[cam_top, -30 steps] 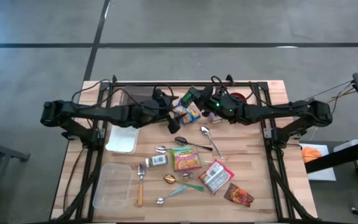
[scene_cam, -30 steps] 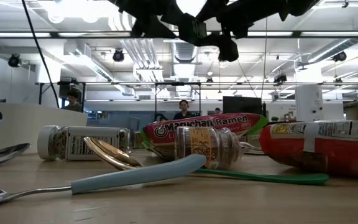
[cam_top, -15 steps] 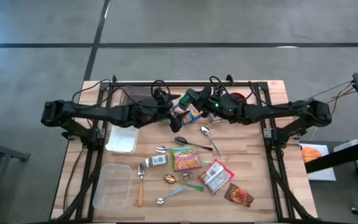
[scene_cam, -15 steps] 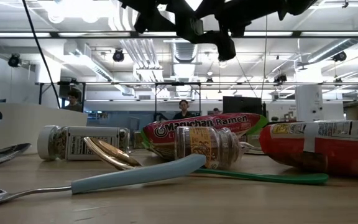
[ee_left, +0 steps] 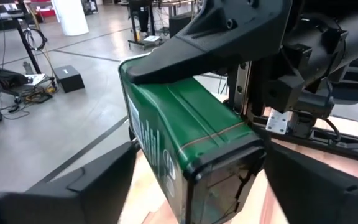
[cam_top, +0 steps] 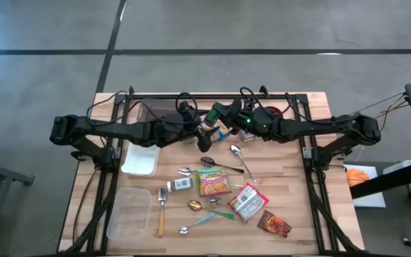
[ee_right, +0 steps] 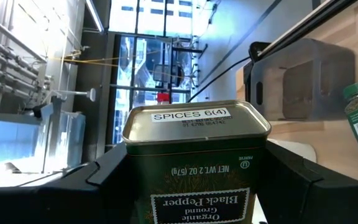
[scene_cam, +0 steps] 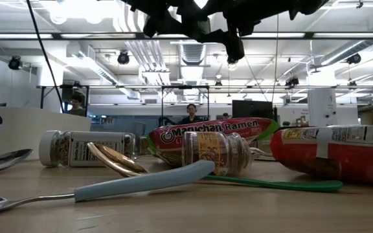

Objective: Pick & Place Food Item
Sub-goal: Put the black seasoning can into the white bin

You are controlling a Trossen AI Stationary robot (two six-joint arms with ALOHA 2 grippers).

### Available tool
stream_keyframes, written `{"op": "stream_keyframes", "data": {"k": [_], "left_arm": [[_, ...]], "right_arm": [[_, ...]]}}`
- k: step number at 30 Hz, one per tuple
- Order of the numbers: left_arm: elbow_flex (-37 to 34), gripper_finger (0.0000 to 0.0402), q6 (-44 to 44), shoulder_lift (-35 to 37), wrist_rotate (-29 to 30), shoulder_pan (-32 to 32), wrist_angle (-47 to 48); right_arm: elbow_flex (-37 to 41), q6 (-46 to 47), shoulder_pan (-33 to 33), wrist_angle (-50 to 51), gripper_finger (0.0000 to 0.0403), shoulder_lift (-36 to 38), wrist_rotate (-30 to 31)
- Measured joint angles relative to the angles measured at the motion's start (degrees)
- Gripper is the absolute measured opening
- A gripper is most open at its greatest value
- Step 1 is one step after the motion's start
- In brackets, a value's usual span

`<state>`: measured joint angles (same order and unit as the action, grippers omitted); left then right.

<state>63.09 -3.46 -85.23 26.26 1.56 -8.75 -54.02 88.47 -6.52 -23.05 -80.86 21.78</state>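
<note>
Right hand (cam_top: 218,114) grips green pepper tin (ee_right: 196,163), high above ramen packet (cam_top: 213,182) on surface (cam_top: 298,214). Left hand (cam_top: 207,133) beside tin, fingers spread around it, not clamped. Risk: tin drops if right lets go before left closes.

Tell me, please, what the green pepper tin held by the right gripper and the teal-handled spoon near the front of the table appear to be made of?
The pepper tin looks like painted sheet metal: a glossy dark-green body with crisp folded seams and a rimmed end. The teal-handled spoon seems to have a shiny metal bowl that mirrors the room and a matte handle, probably plastic or silicone.
</note>
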Motion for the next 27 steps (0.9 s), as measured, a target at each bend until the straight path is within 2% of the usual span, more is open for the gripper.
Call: {"op": "stream_keyframes", "data": {"k": [10,19,24,27], "left_arm": [[0.0,0.013,-1.9,0.1,2.4,0.1,-0.5],[0.0,0.0122,-2.3,0.8,3.0,0.1,-0.3],[0.0,0.012,-2.8,2.1,0.7,0.0,0.9],[0.0,0.012,-4.2,3.5,0.8,-0.1,3.2]], "right_arm": [[0.0,0.0,-0.1,-0.5,0.0249,0.0,1.0],[0.0,-0.8,-0.1,-1.8,0.0252,0.0,0.3],[-0.1,-2.0,0.1,-2.1,0.0338,0.0,-1.8],[-0.1,-2.0,0.2,-2.0,0.0371,0.0,-1.7]]}}
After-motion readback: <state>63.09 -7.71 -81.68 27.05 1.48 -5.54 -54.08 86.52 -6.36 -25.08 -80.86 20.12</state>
